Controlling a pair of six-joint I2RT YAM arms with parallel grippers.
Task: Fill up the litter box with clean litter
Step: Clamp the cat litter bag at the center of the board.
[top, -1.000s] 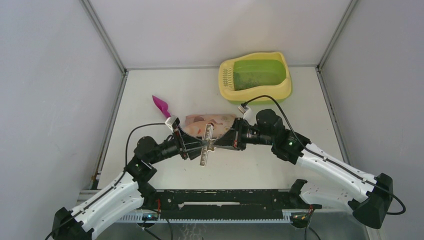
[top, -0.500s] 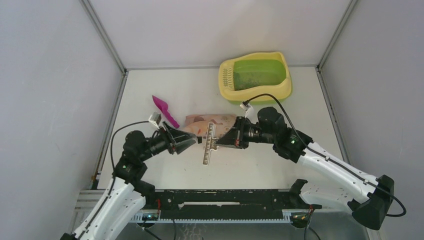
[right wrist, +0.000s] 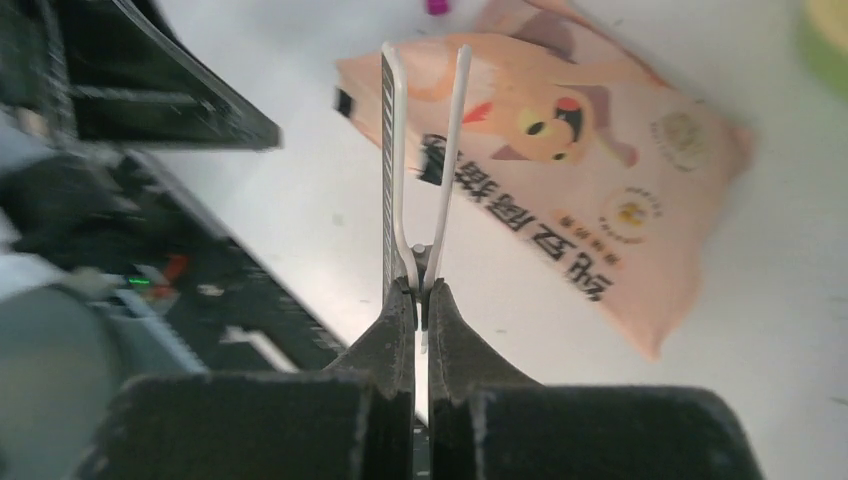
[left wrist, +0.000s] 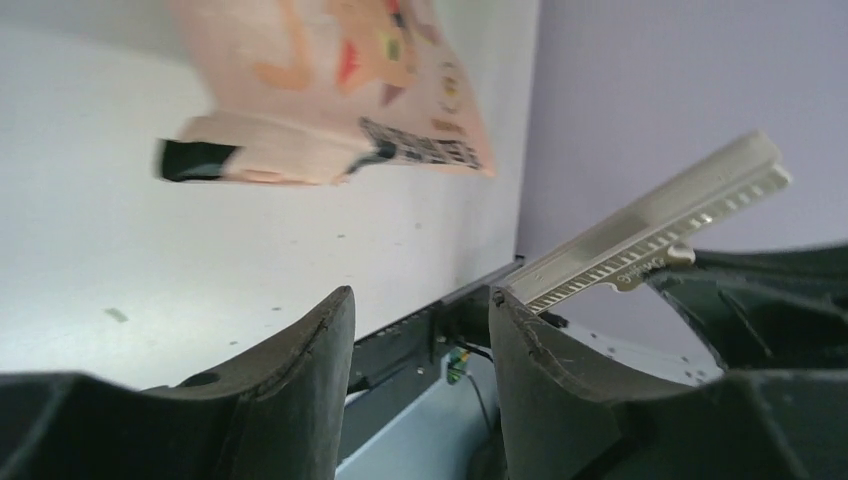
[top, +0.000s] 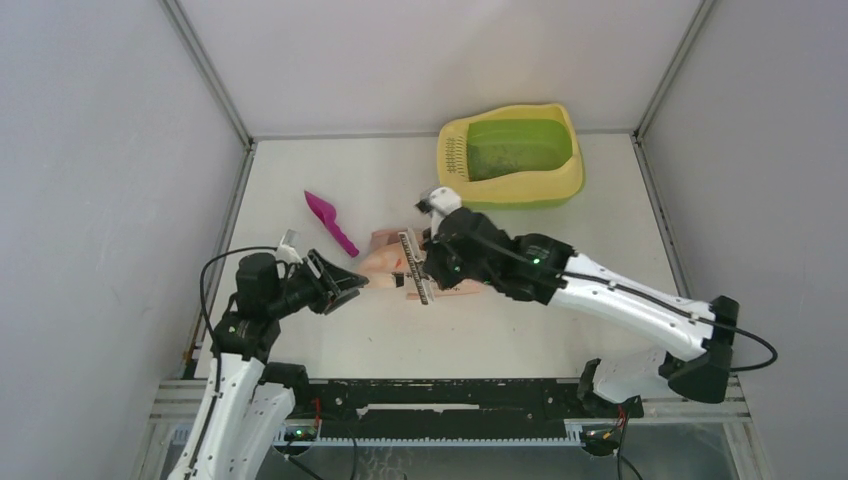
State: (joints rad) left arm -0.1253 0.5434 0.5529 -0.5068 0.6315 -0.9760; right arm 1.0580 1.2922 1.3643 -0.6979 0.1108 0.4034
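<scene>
**Clip off bag, left arm backed away**

Right gripper has stayed near centre since a second ago, still holding the clip; left arm pulled back to the left and let go of the clip.

Right gripper (right wrist: 420,292): fingers pressed together, pinching the clip (right wrist: 391,170) at its hinge end. The clip's two long arms are spread in a narrow V with nothing between them. It hangs over the bag (right wrist: 600,190), apparently not touching it.

Left gripper (left wrist: 420,310): jaws parted and empty, near the bag's end, aimed at it.

Scoop (top: 330,220) lies just beyond the left gripper, untouched.

Litter box (top: 520,192) is at the back of the table, a little right of centre, apart from the bag and the left gripper. There is faint dark speckle on the basin floor, probably a thin scatter of litter (top: 505,160); too small to be sure.

Risks:
- The pinch is only at the clip's hinge tip, so the long lever could twist out or drop onto the bag.
- The bag lies flat and unclipped, and I can't tell if the mouth gapes. A low or one-sided lift would dump granules on the table.

Materials:
- Clip: thin, rigid, pale, with a toothed edge.
- Bag: soft glossy film, peach-pink, cartoon print, slumped.
- Scoop: hard magenta plastic.
- Box: smooth moulded plastic with rounded corners, yellow rim, green basin, and a slotted grille at its left end.
</scene>
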